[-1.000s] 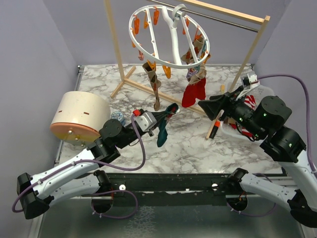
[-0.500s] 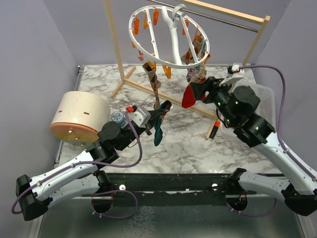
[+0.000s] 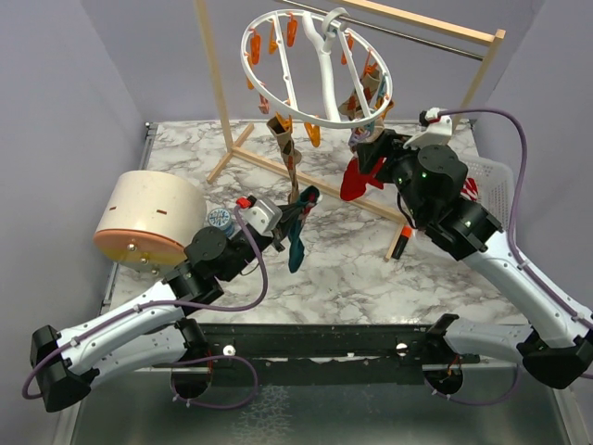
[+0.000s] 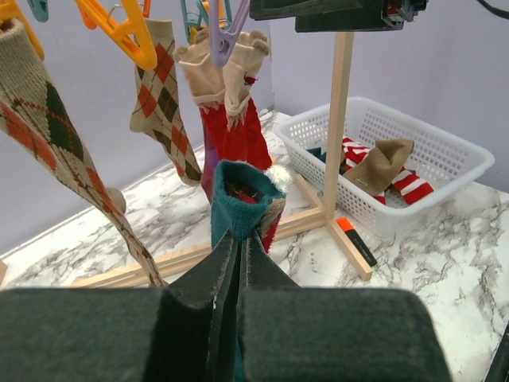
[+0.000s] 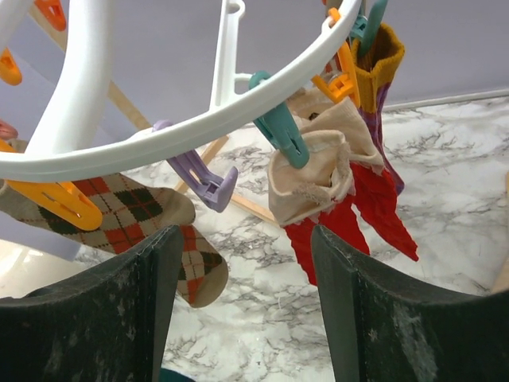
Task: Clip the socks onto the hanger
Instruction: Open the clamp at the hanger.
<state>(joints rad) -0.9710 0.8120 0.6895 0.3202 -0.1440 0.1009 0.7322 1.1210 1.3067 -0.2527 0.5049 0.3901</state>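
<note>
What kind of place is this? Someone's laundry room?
Probably a robot test booth, not a home: bare purple walls close in a marble-look table, with arms bolted at its near edge. The sock hanger and basket look like laundry props.

The round white plastic hanger ring (image 3: 326,74) hangs tilted, with a brown argyle sock (image 3: 289,158) and red tan-cuffed socks (image 3: 359,179) clipped beneath (cuffs up); a dark teal sock (image 3: 296,247) dangles unclipped, lower left.
</note>
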